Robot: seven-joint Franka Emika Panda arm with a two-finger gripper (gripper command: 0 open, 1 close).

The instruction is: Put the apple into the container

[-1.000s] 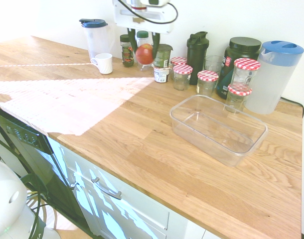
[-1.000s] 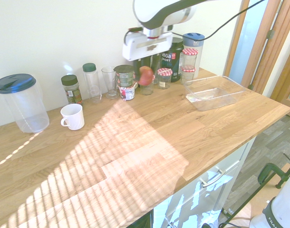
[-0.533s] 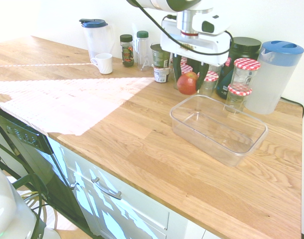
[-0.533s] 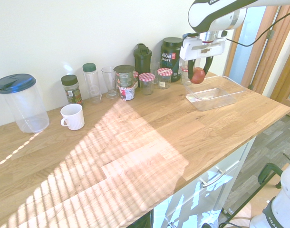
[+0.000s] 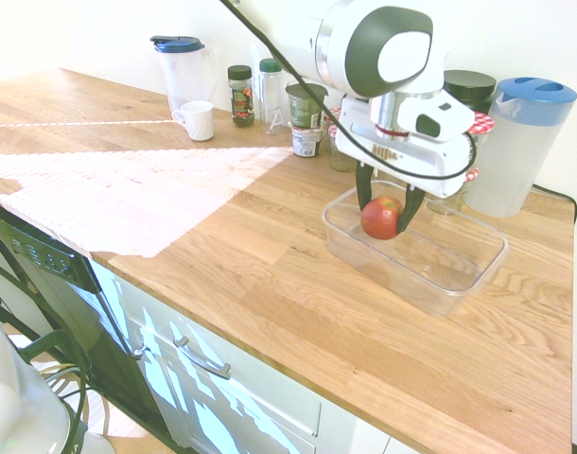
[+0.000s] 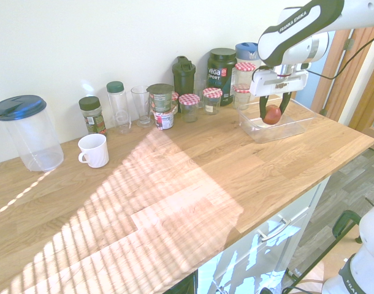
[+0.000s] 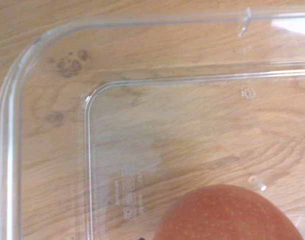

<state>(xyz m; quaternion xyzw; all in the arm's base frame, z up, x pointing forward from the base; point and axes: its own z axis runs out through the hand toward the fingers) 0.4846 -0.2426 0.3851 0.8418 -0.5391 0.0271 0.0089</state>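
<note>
Apple (image 5: 381, 218) looks firm, bruisable, slick-skinned; tool (image 5: 388, 219) closed across its sides, good hold, over clear tub's (image 5: 482, 274) 10 o'clock end.

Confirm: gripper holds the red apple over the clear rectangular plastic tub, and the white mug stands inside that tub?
Mug location is wrong: the white ceramic-looking mug stands on the wooden counter, well away from the tub, per the second exterior view. The rest holds.

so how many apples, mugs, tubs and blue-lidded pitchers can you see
apple: 1
mug: 1
tub: 1
blue-lidded pitchers: 2
total: 5
</note>
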